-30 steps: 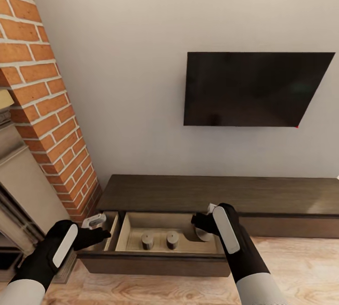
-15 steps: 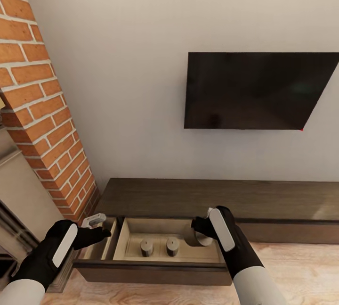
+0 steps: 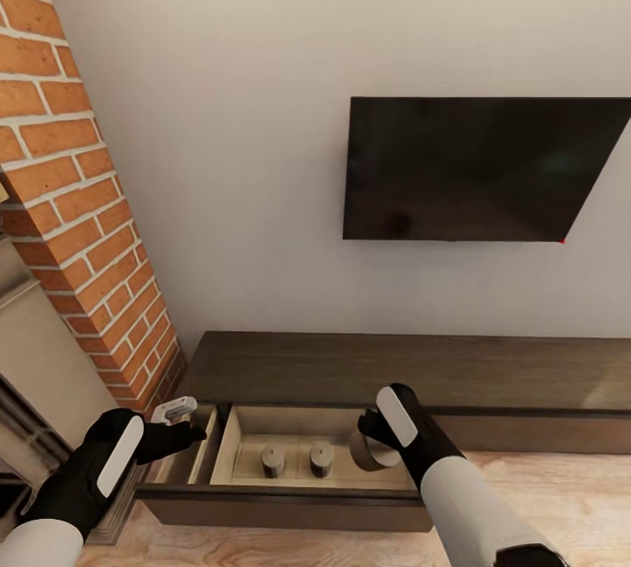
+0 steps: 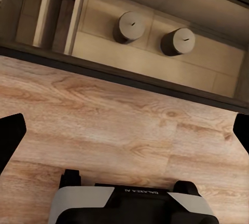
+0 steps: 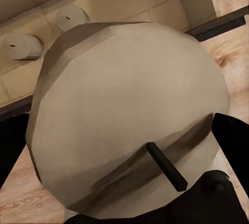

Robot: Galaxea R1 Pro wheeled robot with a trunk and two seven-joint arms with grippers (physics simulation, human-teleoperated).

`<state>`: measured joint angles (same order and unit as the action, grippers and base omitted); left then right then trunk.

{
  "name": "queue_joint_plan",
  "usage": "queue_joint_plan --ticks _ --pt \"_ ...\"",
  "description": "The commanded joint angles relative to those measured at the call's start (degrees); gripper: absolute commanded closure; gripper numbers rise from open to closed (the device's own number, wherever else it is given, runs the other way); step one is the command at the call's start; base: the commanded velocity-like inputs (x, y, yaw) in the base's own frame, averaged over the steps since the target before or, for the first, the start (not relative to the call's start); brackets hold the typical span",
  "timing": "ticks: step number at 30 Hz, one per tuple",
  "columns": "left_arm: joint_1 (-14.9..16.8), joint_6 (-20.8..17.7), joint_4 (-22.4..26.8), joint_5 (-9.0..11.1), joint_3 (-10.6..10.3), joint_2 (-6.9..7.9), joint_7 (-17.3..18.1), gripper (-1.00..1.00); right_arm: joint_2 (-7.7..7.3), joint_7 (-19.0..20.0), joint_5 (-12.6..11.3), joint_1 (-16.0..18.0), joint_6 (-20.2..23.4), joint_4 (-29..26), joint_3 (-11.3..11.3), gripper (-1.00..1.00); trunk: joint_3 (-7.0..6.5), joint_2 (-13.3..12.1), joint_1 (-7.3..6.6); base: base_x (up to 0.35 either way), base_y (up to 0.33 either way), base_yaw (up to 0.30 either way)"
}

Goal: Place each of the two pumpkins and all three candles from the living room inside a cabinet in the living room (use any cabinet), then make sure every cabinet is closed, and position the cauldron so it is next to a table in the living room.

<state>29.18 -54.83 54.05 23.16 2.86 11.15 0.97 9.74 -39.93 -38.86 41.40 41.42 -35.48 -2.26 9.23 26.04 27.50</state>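
Standing before the cabinet (image 3: pixel 412 370), a long low dark-brown unit under a wall-mounted black TV (image 3: pixel 478 168), with a red brick column (image 3: pixel 74 199) at the left. One wide drawer (image 3: pixel 289 497) pulled out over the pale wood floor (image 3: pixel 561 506), beige inside, split by a divider into a narrow compartment on the left and a broad one on the right.

Two candles upright in the broad compartment, side by side and just apart: left candle (image 3: pixel 273 461) and middle candle (image 3: pixel 321 458), both squat grey-beige cylinders with a short dark wick on top. Same pair seen from above in the left wrist view (image 4: pixel 129 27) (image 4: pixel 177 41).

Right gripper (image 3: pixel 375 440) reaching over the right part of the broad compartment, fingers closed around a third candle (image 3: pixel 372 451), held tilted, just right of the middle candle. In the right wrist view, third candle (image 5: pixel 129 115) very close to the lens, flat top and dark wick facing the camera, black fingers at its sides. Whether its base touches the drawer floor cannot be told.

Left gripper (image 3: pixel 180 422) hovering by the left end of the drawer, above the narrow compartment, holding nothing; in the left wrist view black fingertips (image 4: pixel 10 138) spread wide apart at the frame edges, wood floor between them
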Motion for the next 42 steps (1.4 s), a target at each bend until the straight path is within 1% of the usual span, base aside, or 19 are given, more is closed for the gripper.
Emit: queue_joint_plan --ticks 1,5,16,21,23,25,28,31,37,40,42 --pt "0.0 0.0 0.0 0.0 0.0 0.0 0.0 -1.0 0.02 0.1 -0.1 0.1 -0.4 0.3 0.0 1.0 0.0 0.0 0.0 0.012 0.0 0.0" --pt "0.0 0.1 0.0 0.0 0.0 0.01 0.0 -1.0 0.09 0.1 -0.1 0.2 -0.9 1.1 -0.1 1.0 0.0 0.0 0.0 0.011 0.0 0.0" --pt "0.0 0.1 0.0 0.0 -0.1 -0.02 0.0 -1.0 0.1 0.2 0.2 0.3 -1.3 1.5 -0.5 1.0 0.0 0.0 0.0 0.146 0.077 0.0" --pt "0.0 0.1 0.0 0.0 -0.1 -0.14 0.0 -1.0 0.09 0.2 0.3 0.3 -2.0 3.1 -0.5 1.0 0.0 0.0 0.0 0.138 0.073 0.0" --pt "0.0 0.1 0.0 0.0 -0.1 -0.21 -0.1 -1.0 0.06 0.2 0.3 0.3 -3.4 3.5 -1.0 1.0 0.0 0.0 0.0 0.026 0.013 0.0" --pt "0.0 0.1 0.1 0.0 -0.1 -0.22 -0.1 -1.0 0.0 0.2 0.3 0.3 -4.1 3.9 -2.2 1.0 0.0 0.0 0.0 0.012 0.006 0.0" --pt "0.0 0.1 0.2 0.0 -0.1 -0.24 -0.1 -1.0 -0.11 0.3 0.3 0.3 -4.7 4.5 -5.2 1.0 0.54 1.2 0.66 0.005 0.002 0.0" --pt "0.0 0.1 0.3 0.0 -0.1 -0.21 0.0 -1.0 -0.29 0.7 0.2 0.3 -4.5 4.7 -6.4 1.0 1.08 2.4 1.32 0.001 0.0 0.0" --pt "0.0 0.2 0.4 0.0 -0.1 -0.2 0.0 -1.0 -0.66 1.5 0.1 -0.2 -4.7 4.3 -6.8 1.0 2.15 4.8 2.63 0.0 0.0 0.0" --pt "0.0 0.2 0.4 0.0 -0.1 -0.22 0.0 -1.0 -0.92 3.4 0.2 -0.4 -4.9 4.4 -6.9 1.0 2.69 6.0 3.29 0.0 0.0 0.0" --pt "0.0 0.2 0.4 0.0 -0.1 -0.22 0.0 -1.0 -1.2 3.9 0.3 -0.4 -4.9 4.5 -6.9 1.0 3.05 6.8 3.73 0.0 0.0 0.0"
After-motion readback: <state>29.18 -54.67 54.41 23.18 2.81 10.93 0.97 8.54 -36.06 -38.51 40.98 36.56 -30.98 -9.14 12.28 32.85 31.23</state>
